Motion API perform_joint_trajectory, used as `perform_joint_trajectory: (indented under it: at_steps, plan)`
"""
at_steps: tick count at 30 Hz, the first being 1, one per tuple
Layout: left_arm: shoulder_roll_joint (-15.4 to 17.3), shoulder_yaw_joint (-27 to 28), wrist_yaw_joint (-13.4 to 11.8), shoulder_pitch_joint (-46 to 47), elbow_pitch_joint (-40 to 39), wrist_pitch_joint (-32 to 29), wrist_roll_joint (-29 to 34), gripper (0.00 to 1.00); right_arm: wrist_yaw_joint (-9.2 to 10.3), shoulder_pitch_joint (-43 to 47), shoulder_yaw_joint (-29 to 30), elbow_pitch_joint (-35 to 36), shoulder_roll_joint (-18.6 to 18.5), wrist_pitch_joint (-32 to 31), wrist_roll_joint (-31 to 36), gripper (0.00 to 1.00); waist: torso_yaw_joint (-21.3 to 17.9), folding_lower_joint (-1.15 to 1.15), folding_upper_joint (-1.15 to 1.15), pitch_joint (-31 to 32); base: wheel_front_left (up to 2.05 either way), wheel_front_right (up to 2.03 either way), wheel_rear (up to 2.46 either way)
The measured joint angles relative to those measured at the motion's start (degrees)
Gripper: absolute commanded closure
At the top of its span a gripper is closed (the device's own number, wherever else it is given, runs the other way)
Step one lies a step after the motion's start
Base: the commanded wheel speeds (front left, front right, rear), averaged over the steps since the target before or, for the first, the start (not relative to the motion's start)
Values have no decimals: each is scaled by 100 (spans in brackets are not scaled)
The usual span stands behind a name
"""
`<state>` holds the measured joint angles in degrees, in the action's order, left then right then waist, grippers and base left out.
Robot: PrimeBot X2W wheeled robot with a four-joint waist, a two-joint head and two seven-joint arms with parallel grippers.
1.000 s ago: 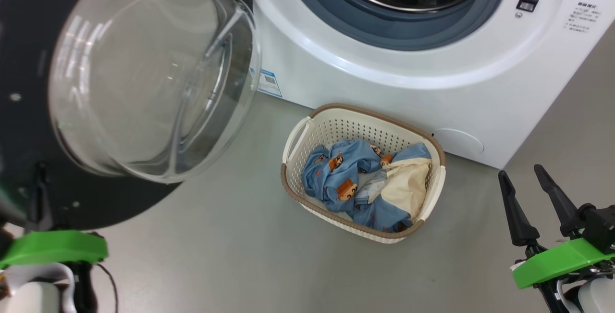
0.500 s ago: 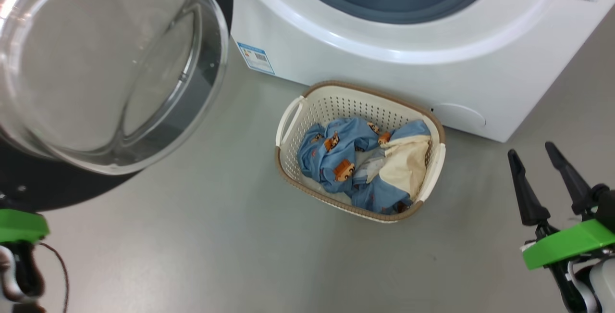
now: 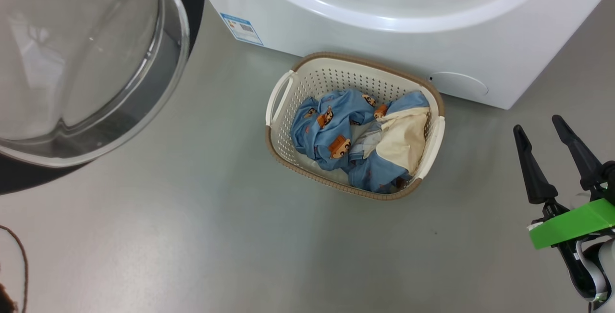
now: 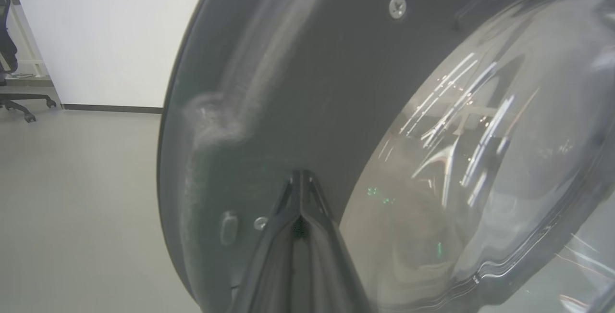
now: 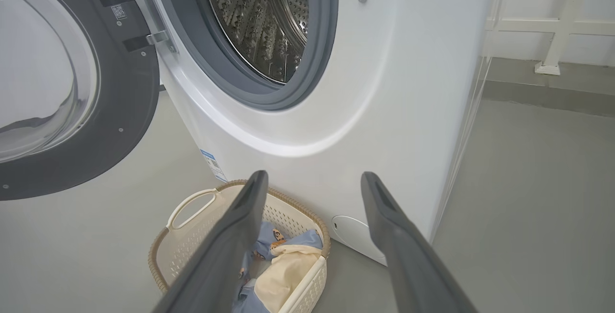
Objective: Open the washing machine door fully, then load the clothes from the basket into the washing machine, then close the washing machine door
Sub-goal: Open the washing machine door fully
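The washing machine door [image 3: 81,63] stands swung open at the upper left of the head view, its glass bulge facing me. My left gripper [image 4: 300,176] is shut, its tips close to the door's dark inner rim [image 4: 312,87]; whether they touch it I cannot tell. The washing machine [image 3: 384,29] shows its open drum [image 5: 259,19]. In front of it on the floor sits the basket [image 3: 358,61] with the clothes [image 3: 336,130], blue printed pieces and a cream one. My right gripper [image 3: 537,123] hangs open and empty to the basket's right, above the floor.
A blue label sticker [image 3: 241,28] and a round service flap [image 3: 459,83] mark the machine's lower front. A thin cable [image 3: 19,255] loops at the lower left. An office chair [image 4: 9,63] stands by the far wall. Grey floor surrounds the basket.
The head camera has tipped downward, so machine, door and basket slid up the picture and the left arm's green mount left it. The right gripper stays open.
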<state>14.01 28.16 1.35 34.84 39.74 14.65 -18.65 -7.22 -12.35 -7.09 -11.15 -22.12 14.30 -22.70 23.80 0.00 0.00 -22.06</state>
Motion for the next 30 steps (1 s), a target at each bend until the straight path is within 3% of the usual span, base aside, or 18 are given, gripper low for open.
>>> perform_joint_trajectory:
  at_steps: [19,30]
  plan:
    - [204,862,297,653,538,4,731,100,0,-256,-137,48,-146,1,-1,0,-184,0,0,-357,0,0,0]
    - [-198,893,577,410,123,4,875,100,0,-272,-129,-36,27,1,-1,0,-185,-1,0,0,0,0,0]
